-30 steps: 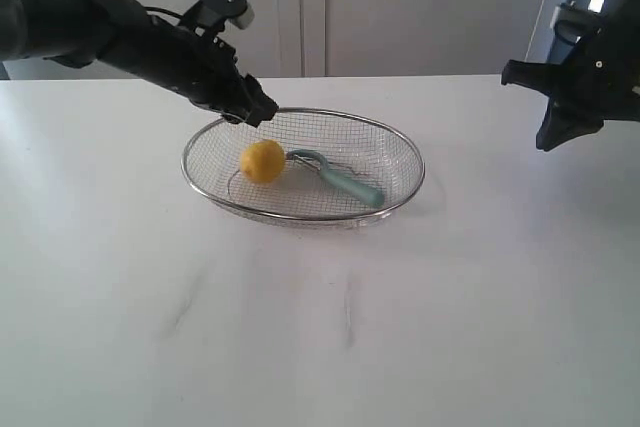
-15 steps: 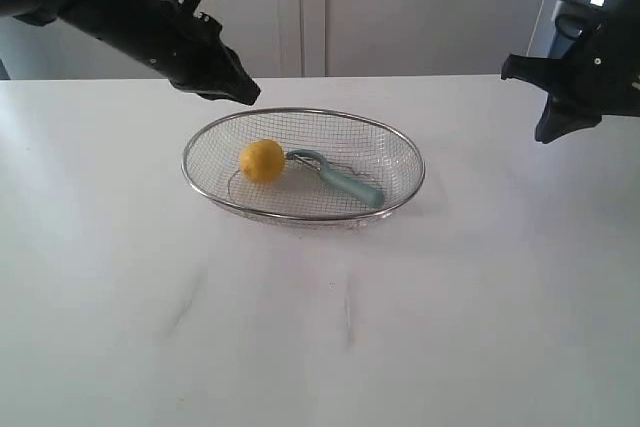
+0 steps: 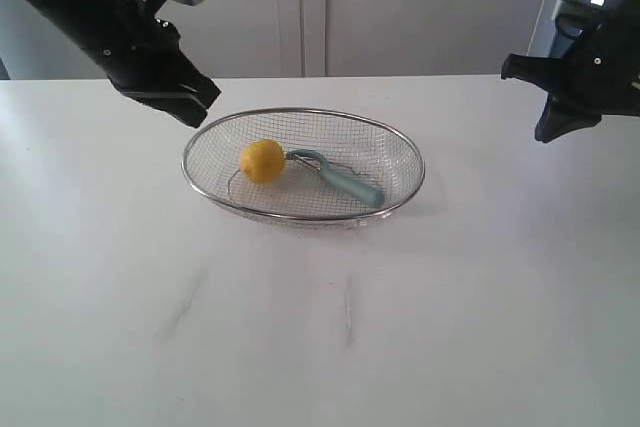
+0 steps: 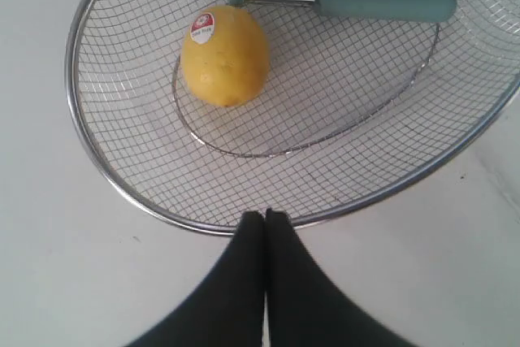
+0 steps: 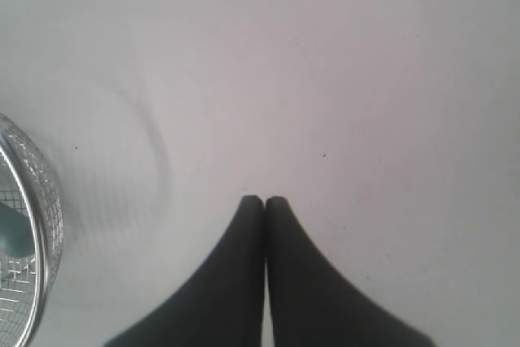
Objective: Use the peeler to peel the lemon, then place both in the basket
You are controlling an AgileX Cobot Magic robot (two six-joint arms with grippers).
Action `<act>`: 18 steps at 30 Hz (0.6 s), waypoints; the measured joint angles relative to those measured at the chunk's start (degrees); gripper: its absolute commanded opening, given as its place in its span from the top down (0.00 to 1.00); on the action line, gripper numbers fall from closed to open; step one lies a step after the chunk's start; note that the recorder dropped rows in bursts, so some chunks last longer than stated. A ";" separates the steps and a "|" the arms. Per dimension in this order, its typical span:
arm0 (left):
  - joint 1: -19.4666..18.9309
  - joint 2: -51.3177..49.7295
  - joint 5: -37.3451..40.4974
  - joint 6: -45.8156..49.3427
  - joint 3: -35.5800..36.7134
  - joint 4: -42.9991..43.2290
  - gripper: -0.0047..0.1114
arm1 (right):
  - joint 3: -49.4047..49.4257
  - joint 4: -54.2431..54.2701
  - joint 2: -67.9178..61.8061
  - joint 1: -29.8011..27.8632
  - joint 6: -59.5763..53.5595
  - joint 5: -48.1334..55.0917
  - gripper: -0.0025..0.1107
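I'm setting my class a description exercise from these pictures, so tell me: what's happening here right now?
Nothing is being handled. The lemon and the peeler lie together in the wire basket, the peeler's blade end right beside the lemon. The left gripper hangs shut and empty just outside the basket's rim; the right gripper, also shut and empty, hangs far off to the right. The lemon's visible skin looks unpeeled, sticker on.

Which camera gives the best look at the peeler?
The left wrist view: the peeler lies close and sharp, teal handle and curved blade head whole, beside the lemon in the basket. The exterior view shows it small and distant. The right wrist view shows only a teal sliver through the mesh, hardly recognisable.
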State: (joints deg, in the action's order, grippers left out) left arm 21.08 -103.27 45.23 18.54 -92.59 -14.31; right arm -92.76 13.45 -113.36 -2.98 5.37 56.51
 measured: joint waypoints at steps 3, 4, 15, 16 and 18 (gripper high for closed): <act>-0.85 0.97 1.30 -0.20 0.00 0.12 0.96 | 0.00 0.00 0.00 0.00 0.00 0.00 0.98; -1.91 1.34 1.96 -0.88 0.00 0.12 0.96 | 0.00 0.00 0.00 0.00 0.00 0.00 0.98; -7.62 1.72 9.54 -6.99 0.00 4.71 0.96 | 0.00 0.00 0.00 0.00 0.00 0.66 0.98; -7.62 1.72 9.79 -7.82 0.00 6.06 0.96 | 0.00 0.00 0.00 0.00 0.00 1.08 0.98; -7.62 1.72 10.41 -9.10 0.00 8.36 0.96 | 0.00 0.00 0.00 0.00 0.00 1.56 0.98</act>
State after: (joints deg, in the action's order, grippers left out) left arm 13.46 -101.56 55.64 9.44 -92.59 -5.95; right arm -92.76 13.45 -113.36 -2.98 5.37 58.07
